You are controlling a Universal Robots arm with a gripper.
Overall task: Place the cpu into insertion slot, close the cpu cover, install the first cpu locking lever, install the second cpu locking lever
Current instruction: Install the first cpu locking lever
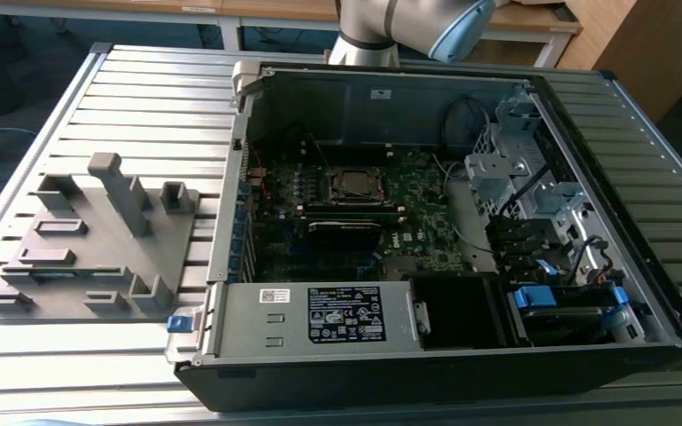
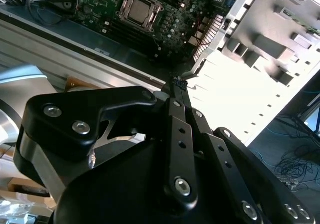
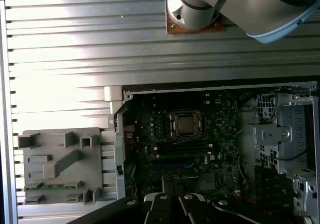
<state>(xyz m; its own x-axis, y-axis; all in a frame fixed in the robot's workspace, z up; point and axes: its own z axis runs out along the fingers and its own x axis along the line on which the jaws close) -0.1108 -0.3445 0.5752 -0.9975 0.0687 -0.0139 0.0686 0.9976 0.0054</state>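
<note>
1. The gripper (image 2: 176, 83) shows as black linkage in both wrist views, hanging well above the open computer case (image 1: 353, 98); it is clenched shut on nothing.
2. In the exterior view the arm (image 1: 407, 27) stands at twelve o'clock, beyond the case's far wall.
3. The case lies on its side on a slatted metal table (image 1: 139, 98); a green circuit board (image 1: 418, 200) covers its floor.
4. The insertion slot (image 1: 334, 188) sits on that board, at roughly eleven o'clock from the case's middle in the exterior view.
5. The cpu (image 2: 141, 7), a dull silver-grey square, lies in the slot; the cpu cover (image 2: 124, 7) lies flat around it as a thin silver frame, with the chip's top showing through its window.
6. The locking levers are too small to make out.
7. A grey fixture (image 1: 92, 240) with upright posts rests on the table at nine o'clock of the case, just beside its wall.
8. A silver power supply box (image 1: 317, 315) with a label fills the case at six o'clock of the slot; a small blue tab (image 1: 177, 323) sits just off its corner at nine o'clock.
9. A metal drive cage (image 1: 501, 169) stands at three o'clock of the slot, well apart from it.
</note>
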